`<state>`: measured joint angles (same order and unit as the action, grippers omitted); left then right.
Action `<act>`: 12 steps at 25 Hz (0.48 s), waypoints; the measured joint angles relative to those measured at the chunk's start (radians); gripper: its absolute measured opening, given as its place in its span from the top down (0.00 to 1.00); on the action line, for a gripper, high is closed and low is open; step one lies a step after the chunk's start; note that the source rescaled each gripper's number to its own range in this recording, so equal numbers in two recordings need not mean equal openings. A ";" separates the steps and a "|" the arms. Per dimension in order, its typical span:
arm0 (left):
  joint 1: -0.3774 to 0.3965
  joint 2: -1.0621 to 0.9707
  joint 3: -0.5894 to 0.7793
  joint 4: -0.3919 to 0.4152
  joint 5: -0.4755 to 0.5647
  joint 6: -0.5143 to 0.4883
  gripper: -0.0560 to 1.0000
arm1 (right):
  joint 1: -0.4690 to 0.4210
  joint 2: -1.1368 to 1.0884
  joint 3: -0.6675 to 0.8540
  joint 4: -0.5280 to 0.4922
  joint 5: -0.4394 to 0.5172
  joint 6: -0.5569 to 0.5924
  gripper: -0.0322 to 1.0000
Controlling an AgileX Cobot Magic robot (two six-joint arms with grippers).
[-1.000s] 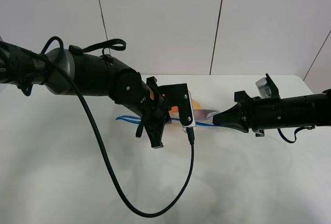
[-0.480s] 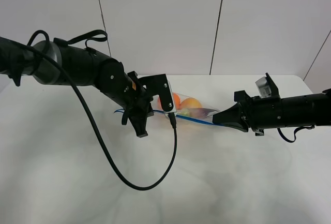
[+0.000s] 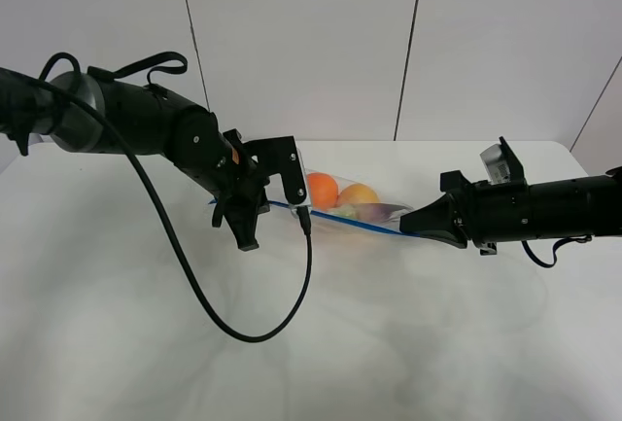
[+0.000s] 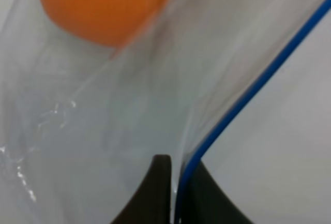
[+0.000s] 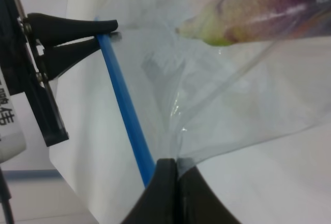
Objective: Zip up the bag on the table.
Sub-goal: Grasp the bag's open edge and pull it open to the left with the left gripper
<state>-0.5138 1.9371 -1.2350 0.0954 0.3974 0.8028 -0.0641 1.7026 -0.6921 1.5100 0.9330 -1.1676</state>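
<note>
Left gripper (image 4: 175, 175): jaws pressed together, pinching the blue zip strip (image 3: 374, 228) at the bag's left end.
Right gripper (image 5: 175, 169): likewise clamped on the strip, at the bag's right end.
Bag (image 3: 340, 213): stretched between both grippers, orange (image 3: 322, 190) inside.
Table (image 3: 389, 343): beneath the bag.

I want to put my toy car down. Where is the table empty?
The white matte tabletop is bare near the front edge, right of the looping black cable, and at the far left too. The middle is crowded: the left gripper and right gripper hold the clear plastic zip bag there.
</note>
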 joint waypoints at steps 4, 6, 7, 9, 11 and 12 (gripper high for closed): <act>0.000 0.000 0.000 0.101 0.001 -0.078 0.95 | 0.000 0.000 0.000 0.001 0.000 0.000 0.97; 0.000 0.000 0.000 0.173 0.000 -0.144 0.95 | 0.000 0.000 0.000 0.001 0.000 0.000 0.97; 0.001 0.000 0.000 0.212 0.000 -0.179 0.95 | 0.000 0.000 0.000 0.002 -0.001 -0.001 0.97; 0.003 0.000 0.000 0.282 0.000 -0.240 0.95 | 0.000 0.000 0.000 0.005 -0.002 -0.001 0.97; 0.004 0.000 0.000 0.344 0.000 -0.289 0.95 | 0.000 0.000 0.000 0.007 -0.003 -0.001 0.97; 0.005 0.000 0.000 0.365 0.002 -0.309 0.95 | 0.000 0.000 0.000 0.007 -0.003 -0.001 0.97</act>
<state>-0.5087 1.9371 -1.2350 0.4604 0.3993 0.4941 -0.0641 1.7026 -0.6921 1.5173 0.9301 -1.1683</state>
